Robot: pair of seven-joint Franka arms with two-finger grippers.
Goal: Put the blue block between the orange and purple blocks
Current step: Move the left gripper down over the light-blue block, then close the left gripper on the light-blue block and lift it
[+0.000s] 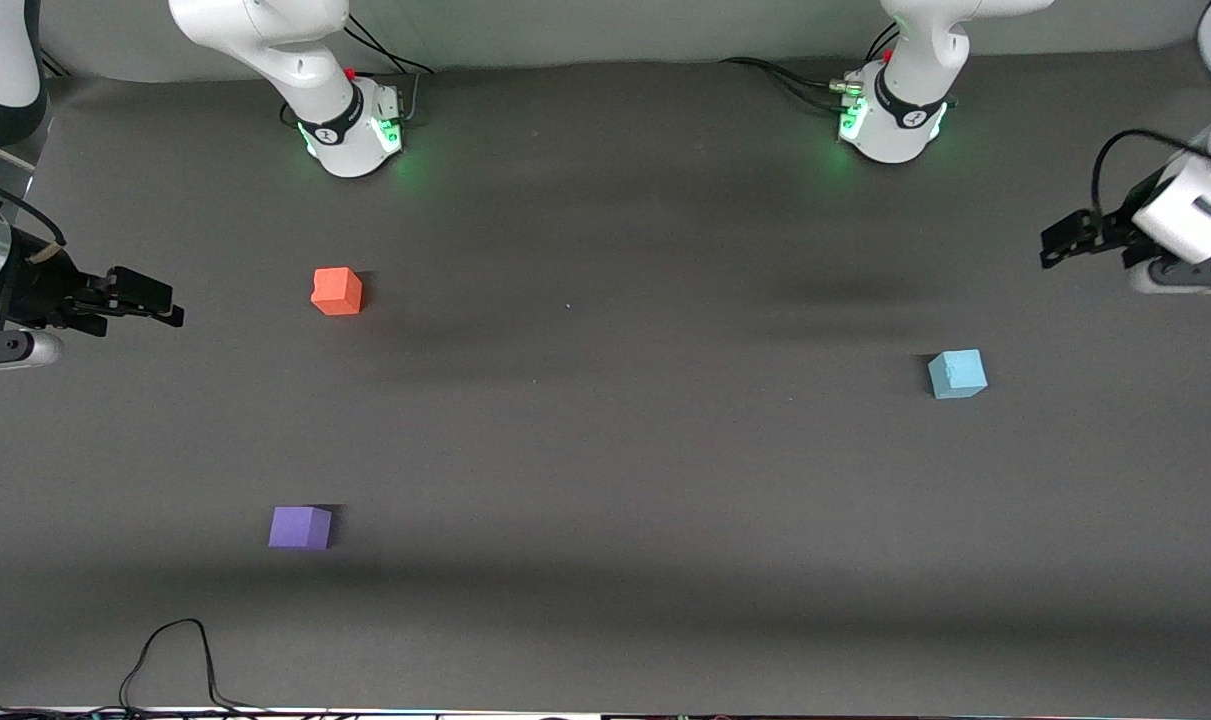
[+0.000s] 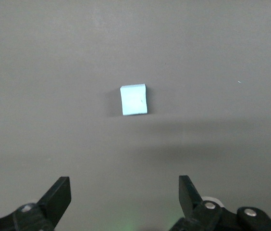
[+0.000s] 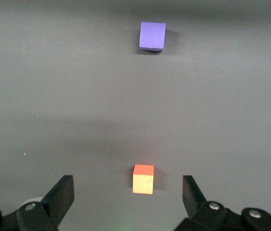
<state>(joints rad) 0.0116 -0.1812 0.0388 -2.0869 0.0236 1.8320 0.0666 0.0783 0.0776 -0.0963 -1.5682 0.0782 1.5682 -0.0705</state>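
Three foam cubes lie apart on the dark grey desk (image 1: 605, 450); both claws hang open and hold nothing.

The small matte sky-blue foam cube (image 1: 957, 374) sits alone toward the left arm's end of the desk, well apart from the other two. The small matte orange-red cube (image 1: 337, 291) and the small matte violet-purple cube (image 1: 300, 527) lie toward the right arm's end, the purple one at about 6 o'clock from the orange one. The left claw (image 1: 1053, 246) hovers at about 1 o'clock from the blue cube, its fingers (image 2: 58, 195) spread wide. The right claw (image 1: 170, 305) hovers at 9 o'clock from the orange cube, its fingers (image 3: 63, 192) also spread.
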